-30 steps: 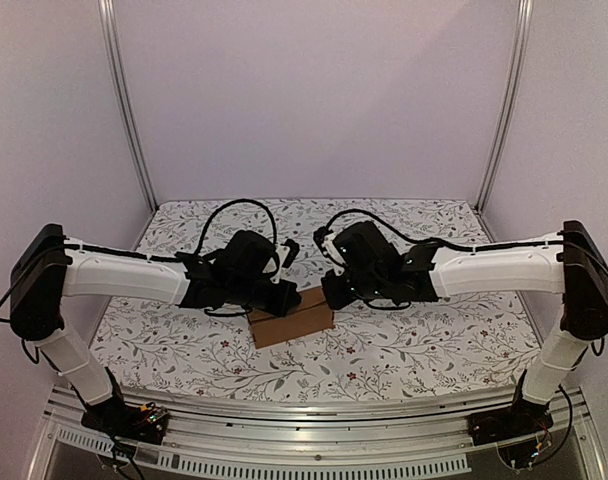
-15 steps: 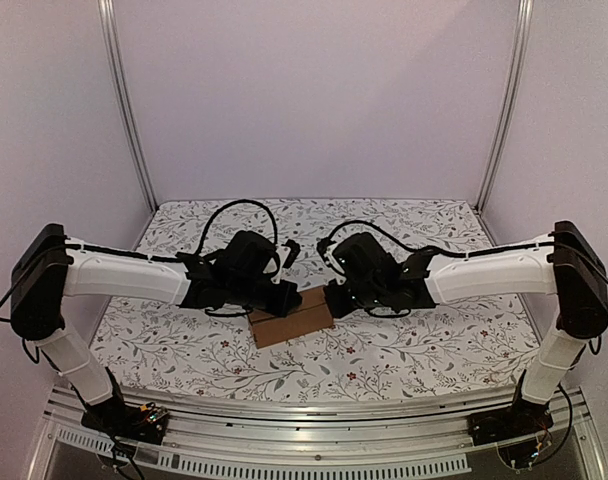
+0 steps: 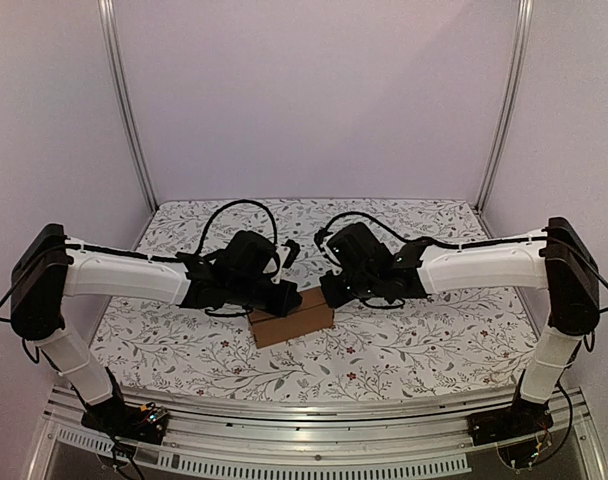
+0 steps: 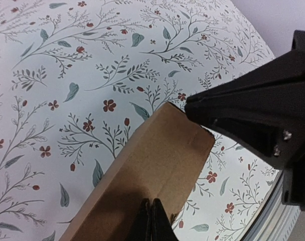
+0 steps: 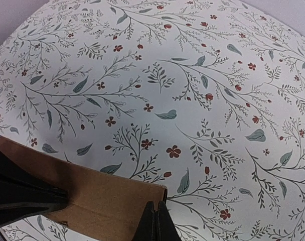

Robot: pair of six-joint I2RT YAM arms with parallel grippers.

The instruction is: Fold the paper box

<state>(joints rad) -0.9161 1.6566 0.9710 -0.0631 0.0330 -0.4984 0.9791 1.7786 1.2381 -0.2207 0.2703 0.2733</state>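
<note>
At table centre: you have the paper box [image 3: 292, 320] lying on the floral table [image 3: 439, 340], brown and elongated, its long axis running roughly from 8 to 2 o'clock in the overhead view.
Left gripper: your left gripper [image 3: 288, 298] sits at the box's 11 o'clock edge with its jaws pinched together and nothing between them. In its own wrist view the tips hang over the broad brown face, though you cannot tell whether they touch it.
Right gripper: your right gripper [image 3: 330, 292] is at the box's 2 o'clock corner, jaws likewise closed and empty. Its wrist view puts the tips right at the cardboard's corner edge.
Done so far: the body looks folded up to you, with one flat face on top and a straight long edge, not a spread sheet.
Left to do: the end at 2 o'clock shows a crease and a small notch in the left wrist view, so you should judge that end flap as possibly not tucked home. The 8 o'clock end is too hidden to call.
Overall: late in the task, likely pressing or closing the ends.
</note>
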